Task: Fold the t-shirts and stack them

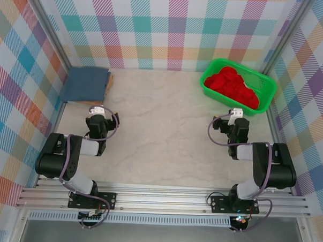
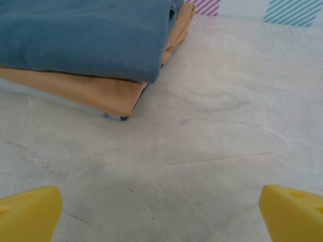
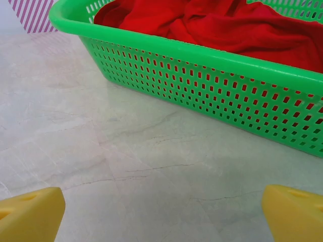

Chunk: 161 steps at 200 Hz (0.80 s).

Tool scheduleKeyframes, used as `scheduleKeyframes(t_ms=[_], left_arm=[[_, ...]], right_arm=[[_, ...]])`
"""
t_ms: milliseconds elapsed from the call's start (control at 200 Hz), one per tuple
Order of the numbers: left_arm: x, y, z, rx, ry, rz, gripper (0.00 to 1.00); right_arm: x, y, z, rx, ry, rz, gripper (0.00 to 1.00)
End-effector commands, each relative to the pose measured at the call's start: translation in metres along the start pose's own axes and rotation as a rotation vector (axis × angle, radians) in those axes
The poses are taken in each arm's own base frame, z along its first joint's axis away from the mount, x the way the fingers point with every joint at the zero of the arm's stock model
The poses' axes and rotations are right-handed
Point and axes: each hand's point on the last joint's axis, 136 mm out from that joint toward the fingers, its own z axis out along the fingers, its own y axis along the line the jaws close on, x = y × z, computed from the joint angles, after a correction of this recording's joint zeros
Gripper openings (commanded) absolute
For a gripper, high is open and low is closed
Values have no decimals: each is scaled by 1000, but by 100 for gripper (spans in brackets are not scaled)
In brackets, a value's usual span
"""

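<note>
We see the left fingers (image 2: 28,214) spread wide and empty over the bare desk (image 1: 161,126), just near of the folded slate-blue t-shirt (image 1: 85,83), which lies at far left on top of a tan folded cloth (image 2: 101,91). The right fingers (image 3: 30,212) are also spread wide and hold nothing, close to the green basket (image 3: 202,75) at far right. The red t-shirt (image 1: 233,85) sits crumpled inside it.

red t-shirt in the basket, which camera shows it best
Top external: it looks down on the whole crumpled red t-shirt inside the green basket. The right wrist view sees just its upper folds over the rim and red through the mesh. The left wrist view faces the folded slate-blue t-shirt instead.
</note>
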Motion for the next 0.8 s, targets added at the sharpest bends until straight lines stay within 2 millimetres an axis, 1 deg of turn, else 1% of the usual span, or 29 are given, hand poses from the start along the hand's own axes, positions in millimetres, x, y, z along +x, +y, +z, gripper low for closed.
scheduleKeyframes(t_ms=[0, 430, 485, 525, 550, 570, 605, 650, 665, 685, 730, 745, 750, 765, 785, 795, 800], left_arm=[[3, 0, 0, 2, 10, 14, 100], [1, 1, -3, 3, -5, 9, 100], [-7, 1, -11, 0, -21, 15, 100], [-18, 0, -20, -18, -45, 36, 100], [-26, -5, -28, -18, -69, 61, 100], [-34, -9, -36, -18, -89, 83, 100], [-49, -16, -50, -18, -134, 93, 100], [-78, -24, -70, 13, -227, 30, 100], [-88, -27, -76, 24, -258, 17, 100], [-103, -34, -86, 44, -299, 16, 100], [-136, -45, -106, 73, -371, 17, 100], [-148, -46, -111, 73, -384, -13, 100], [-152, -47, -113, 76, -387, -26, 100], [-164, -44, -118, 66, -389, -90, 100], [-169, -38, -120, 39, -329, -156, 100], [-164, -34, -119, 19, -281, -186, 100], [-169, -32, -121, 8, -270, -194, 100]], right_arm=[[-1, 2, 1, -16, -3, 2, 100], [-2, 2, 0, -17, -9, 2, 100], [-16, 0, -9, 9, -43, 2, 100], [-31, -5, -20, 60, -37, 6, 100], [-39, -9, -27, 90, -20, 18, 100], [-50, -10, -33, 111, -26, 44, 100], [-75, -11, -47, 124, -63, 96, 100], [-108, -10, -64, 131, -110, 165, 100], [-116, -10, -68, 133, -113, 202, 100], [-127, -10, -73, 135, -102, 254, 100], [-147, -2, -84, 90, -30, 306, 100], [-151, -1, -88, 92, 0, 333, 100], [-155, -1, -90, 94, 2, 345, 100], [-155, -6, -94, 132, 36, 394, 100], [-161, -14, -98, 180, 34, 456, 100], [-164, -16, -98, 189, 30, 479, 100], [-166, -17, -98, 189, 29, 491, 100]])
